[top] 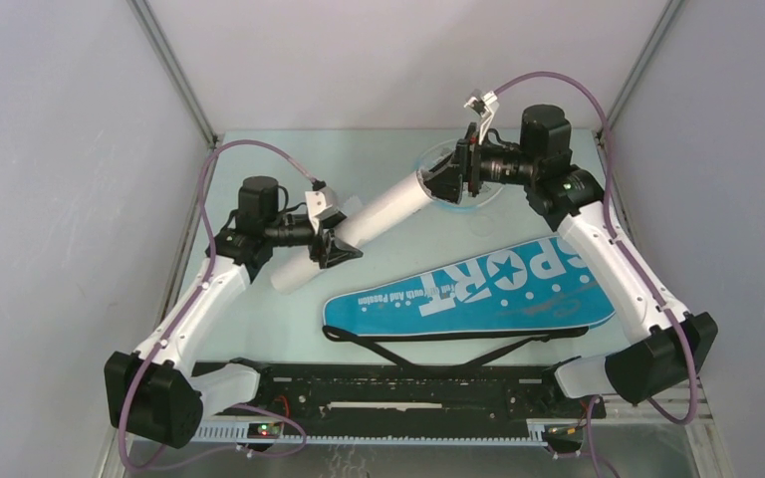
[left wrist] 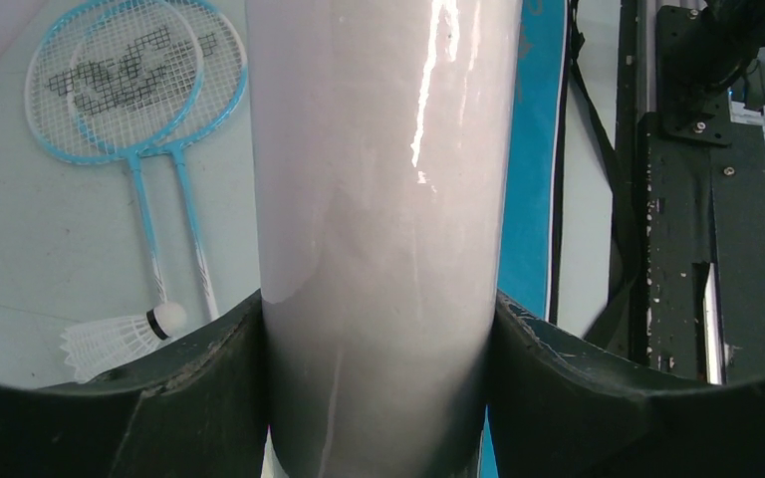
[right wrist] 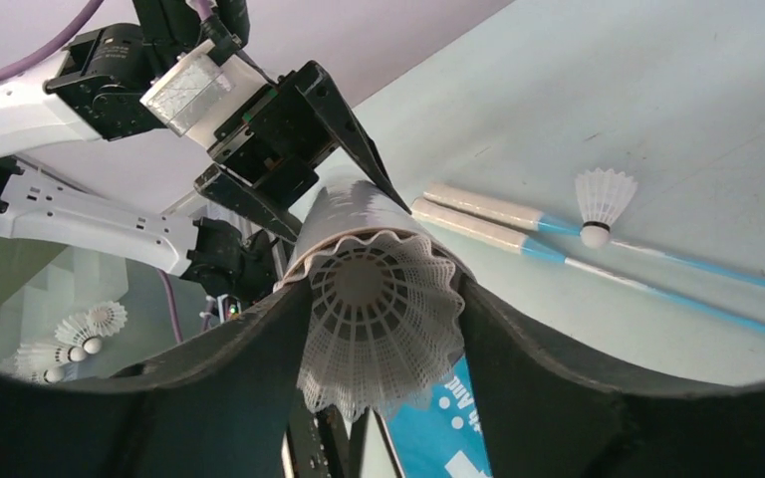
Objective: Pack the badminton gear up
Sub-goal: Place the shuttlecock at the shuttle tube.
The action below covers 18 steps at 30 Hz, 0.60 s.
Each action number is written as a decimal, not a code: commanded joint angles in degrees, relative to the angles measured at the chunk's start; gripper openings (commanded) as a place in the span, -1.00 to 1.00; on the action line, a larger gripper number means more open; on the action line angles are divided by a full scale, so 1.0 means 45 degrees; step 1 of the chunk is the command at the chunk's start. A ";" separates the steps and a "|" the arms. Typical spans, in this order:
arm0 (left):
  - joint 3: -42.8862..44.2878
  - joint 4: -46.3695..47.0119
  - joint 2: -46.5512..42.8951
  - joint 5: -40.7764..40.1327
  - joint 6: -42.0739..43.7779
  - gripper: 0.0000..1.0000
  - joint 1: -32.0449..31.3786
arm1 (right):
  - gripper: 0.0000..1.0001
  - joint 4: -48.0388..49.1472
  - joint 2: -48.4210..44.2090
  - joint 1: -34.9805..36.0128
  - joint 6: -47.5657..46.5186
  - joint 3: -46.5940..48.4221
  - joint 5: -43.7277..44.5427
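the left gripper [top: 334, 247] is clenched around the long white tube [top: 388, 204] near its lower end, and in the left wrist view both fingers press flat against its sides. the tube is held up off the table [top: 379, 149] and, seen from above, slants from about 8 o'clock up to 2 o'clock. its open mouth meets the right gripper [right wrist: 381, 289] at the far end.

a white shuttlecock [right wrist: 374, 334] sits in that mouth, skirt outward. the right gripper's fingers stand spread on either side of the skirt, which looks unsquashed. whether the pads brush its edge is hard to tell.

the two light-blue rackets [left wrist: 120, 90] lie flat on the table, heads overlapping, at 10 o'clock in the left wrist view. a loose shuttlecock [left wrist: 110, 339] lies against their shafts. in the right wrist view the white handles [right wrist: 478, 214] lie just beside the tube mouth at 2 o'clock. a small cluster of other shuttlecocks [right wrist: 70, 339] shows dimly at 8 o'clock there.

the blue "sport" racket bag [top: 478, 294] lies flat at 5 o'clock from the tube in the top view. its black strap [top: 428, 349] trails along its near edge.
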 commanded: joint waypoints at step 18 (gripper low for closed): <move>0.0017 -0.1235 -0.0839 0.0949 0.3110 -0.59 -0.0138 | 0.66 -0.3405 -0.0865 -0.0203 -0.3544 0.1015 -0.1319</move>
